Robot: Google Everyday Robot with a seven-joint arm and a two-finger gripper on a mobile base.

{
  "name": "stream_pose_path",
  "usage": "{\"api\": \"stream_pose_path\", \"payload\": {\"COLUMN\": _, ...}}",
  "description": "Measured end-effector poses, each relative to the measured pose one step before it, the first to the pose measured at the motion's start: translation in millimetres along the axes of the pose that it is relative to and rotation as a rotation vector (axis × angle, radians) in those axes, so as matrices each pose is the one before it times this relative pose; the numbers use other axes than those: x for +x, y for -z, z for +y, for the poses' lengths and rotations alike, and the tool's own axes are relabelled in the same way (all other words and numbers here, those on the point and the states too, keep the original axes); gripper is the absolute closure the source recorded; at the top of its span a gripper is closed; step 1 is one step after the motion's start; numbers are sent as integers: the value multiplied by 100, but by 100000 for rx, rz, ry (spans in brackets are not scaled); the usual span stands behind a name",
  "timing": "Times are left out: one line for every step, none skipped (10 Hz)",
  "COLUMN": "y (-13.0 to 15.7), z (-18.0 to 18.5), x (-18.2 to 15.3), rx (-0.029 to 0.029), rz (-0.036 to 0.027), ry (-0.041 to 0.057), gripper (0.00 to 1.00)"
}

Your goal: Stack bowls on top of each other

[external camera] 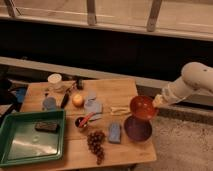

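Note:
The orange-brown bowl (143, 108) hangs tilted in the air, held at its right rim by my gripper (156, 102), which is shut on it. It sits just above the back edge of the dark purple-maroon bowl (137, 129), which rests on the wooden table (112, 90) at the front right. The white arm reaches in from the right.
A small dark cup with a red utensil (81, 122), a bunch of grapes (95, 142), a blue sponge (115, 132), an orange fruit (77, 100) and a white cup (54, 80) lie on the table. A green tray (31, 136) holding a dark block sits front left.

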Motion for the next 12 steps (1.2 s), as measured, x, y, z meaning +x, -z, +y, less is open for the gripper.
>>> {"api": "stream_pose_path", "payload": {"y": -461, "z": -588, "x": 1485, "rx": 236, "rz": 3828, "ry": -1283, "gripper": 99}}
{"api": "stream_pose_path", "payload": {"y": -1218, "z": -772, "x": 1074, "rx": 498, "rz": 4908, "ry": -2824, "gripper": 92}}
{"api": "stream_pose_path", "payload": {"y": -829, "z": -207, "x": 623, "rx": 471, "rz": 4258, "ry": -978, "gripper": 84}}
{"api": "stream_pose_path", "payload": {"y": -755, "z": 196, "x": 500, "rx": 259, "rz": 3921, "ry": 45, "gripper": 76}}
{"api": "stream_pose_path", "payload": {"y": -517, "z": 456, "x": 420, "rx": 100, "rz": 2906, "ry": 619, "gripper": 65}}
{"api": "stream_pose_path", "payload": {"y": -381, "z": 372, "x": 31, "rx": -409, "rz": 1181, "ry": 515, "gripper": 54}}
{"api": "stream_pose_path", "payload": {"y": -313, "z": 368, "x": -115, "rx": -446, "rz": 712, "ry": 530, "gripper": 45}}
{"api": "stream_pose_path", "payload": {"y": -381, "z": 699, "x": -363, "rx": -810, "rz": 546, "ry": 1000, "gripper": 38}}
{"api": "stream_pose_path", "payload": {"y": -306, "z": 467, "x": -214, "rx": -747, "rz": 129, "ry": 339, "gripper": 37}}
{"api": "stream_pose_path", "payload": {"y": -362, "z": 583, "x": -221, "rx": -1225, "rz": -159, "ry": 375, "gripper": 37}}
{"api": "stream_pose_path", "payload": {"y": -378, "z": 570, "x": -398, "rx": -1089, "rz": -1009, "ry": 358, "gripper": 37}}
{"api": "stream_pose_path", "payload": {"y": -426, "z": 557, "x": -229, "rx": -599, "rz": -165, "ry": 402, "gripper": 37}}
